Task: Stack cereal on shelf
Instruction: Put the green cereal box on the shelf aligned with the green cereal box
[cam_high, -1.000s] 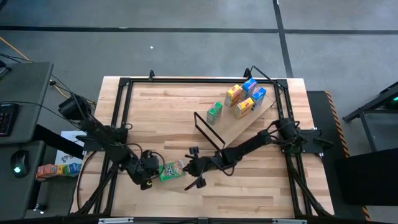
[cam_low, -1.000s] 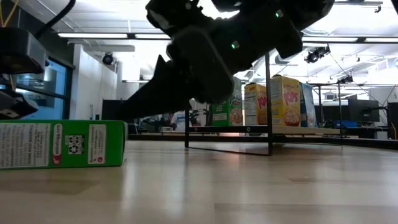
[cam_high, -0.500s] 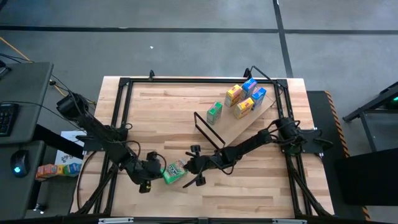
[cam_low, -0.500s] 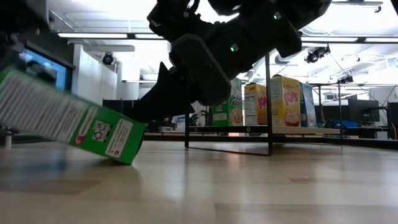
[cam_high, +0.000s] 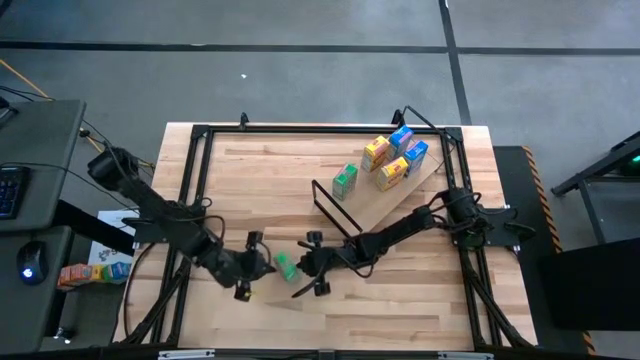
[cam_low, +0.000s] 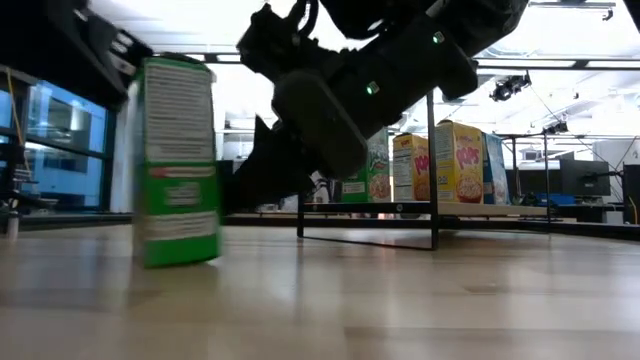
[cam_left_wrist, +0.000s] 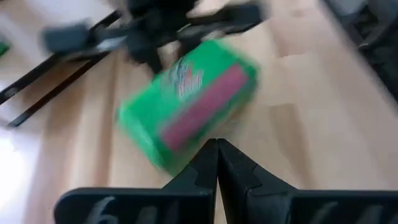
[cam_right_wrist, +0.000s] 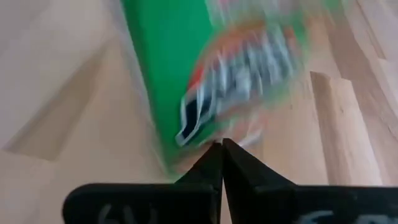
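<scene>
1. Green cereal box (cam_high: 284, 267) stands upright on the counter (cam_high: 400, 310), lower centre of the high view.
2. Left pincer (cam_high: 258, 262) and right pincer (cam_high: 305, 266) flank it, fingers together, gripping nothing.
3. Shelf (cam_high: 395, 205), upper right, carries five boxes.

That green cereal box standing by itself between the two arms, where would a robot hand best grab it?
Probably across the two broad faces of the green cereal box, near its upper half, coming down from above. It stands upright on the tabletop, tall and thin, so a sideways push could tip it. Both hands, left hand and right hand, flank it, shut.
</scene>
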